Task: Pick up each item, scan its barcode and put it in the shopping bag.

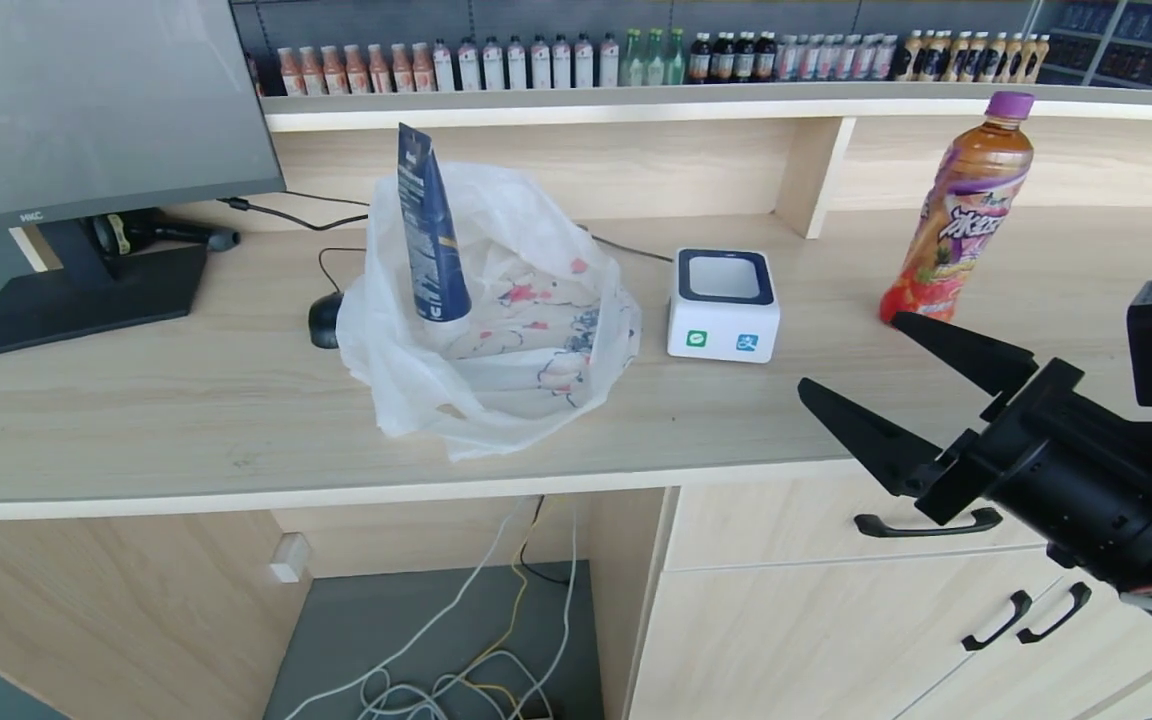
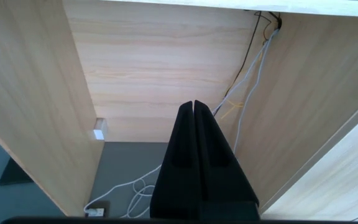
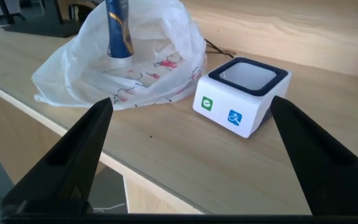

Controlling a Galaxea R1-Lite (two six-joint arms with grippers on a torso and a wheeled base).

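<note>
Bottle (image 1: 956, 215) stands upper right on counter (image 1: 136, 420); tube (image 1: 431, 235) in bag (image 1: 406, 390), centre. Right jaws gape wide, empty; left jaws pressed together, empty.

Retail shop, checkout position; identified by long rows of bottled drinks (image 1: 636, 58) on display shelving behind a pale wooden counter (image 1: 136, 420) with a raised back ledge. Noted on the counter: a white payment scanner box (image 1: 723, 305) with a glass top; a monitor (image 1: 96, 100) on a stand, mouse (image 1: 324, 320) close by; a thin plastic shopping bag (image 1: 536, 330). Below the worktop: cupboard fronts with black handles (image 1: 926, 525); loose cables (image 1: 456, 640) trailing in an open bay.
</note>
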